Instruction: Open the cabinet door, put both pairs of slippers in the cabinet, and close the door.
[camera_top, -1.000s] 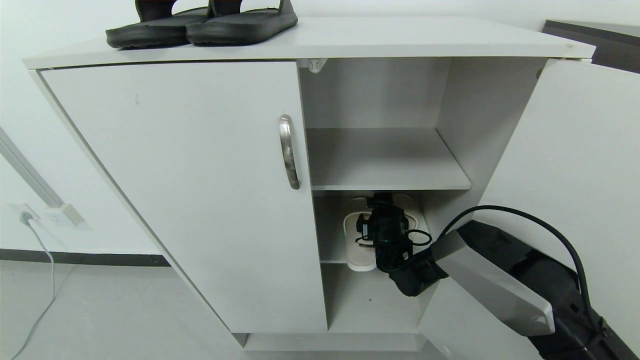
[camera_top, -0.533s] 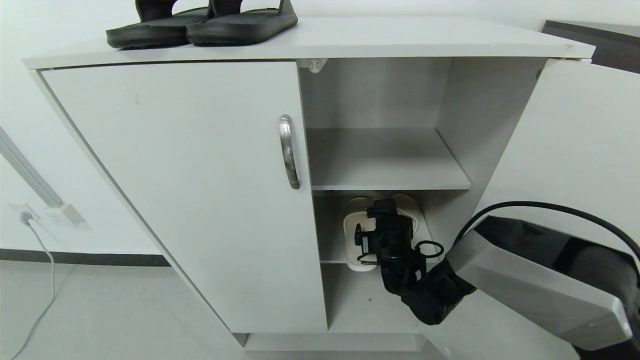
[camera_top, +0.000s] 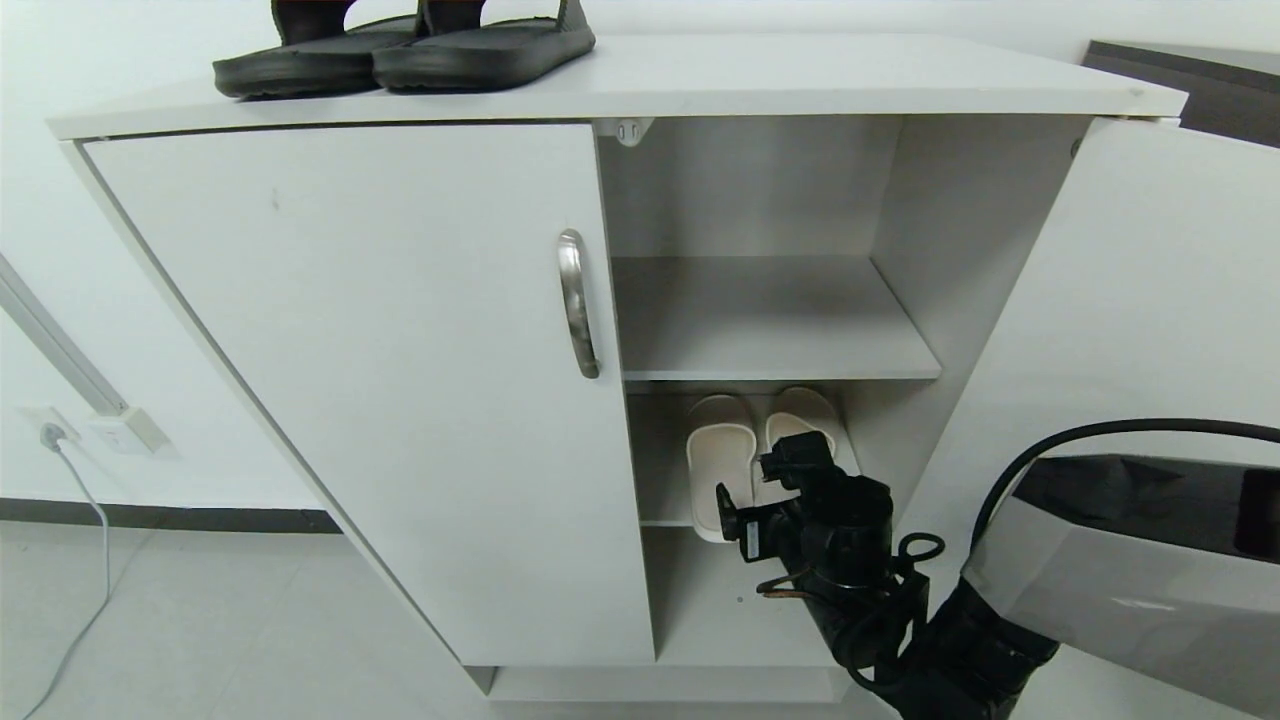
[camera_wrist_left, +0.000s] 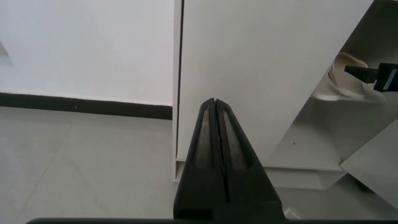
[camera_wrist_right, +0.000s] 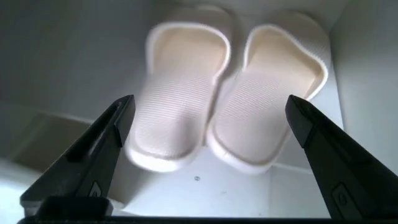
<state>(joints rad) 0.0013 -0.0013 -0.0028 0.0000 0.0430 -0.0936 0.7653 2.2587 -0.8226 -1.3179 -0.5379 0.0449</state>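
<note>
Right end effector: stands in front of the open half of the cabinet, level with the front edge of the middle shelf. The right wrist view shows its fingers spread wide with nothing held between them. In the head view the fingertips are hard to separate from the black wrist body.

Left end effector: fingers pressed together, empty. It is held low and apart from the cabinet, facing the closed door and the floor.

White slippers: the pair lies side by side and touching on the middle shelf, just beyond the right end effector. The near end of the one on the robot's left projects a little past the shelf's front edge. The other is partly hidden behind the end effector in the head view. In the left wrist view one end of a slipper shows past the edge of the closed door.

Black slippers: the pair sits on the cabinet top, towards the robot's left and close together. Their straps are cut off by the picture's upper edge.

Cabinet: the door on the robot's left is shut, with its metal handle upright. The door on the right is swung open, its lower part hidden behind the arm. The upper shelf is bare. The bottom compartment is partly blocked from sight.

Surroundings: a wall socket with a cable is at the far left.
</note>
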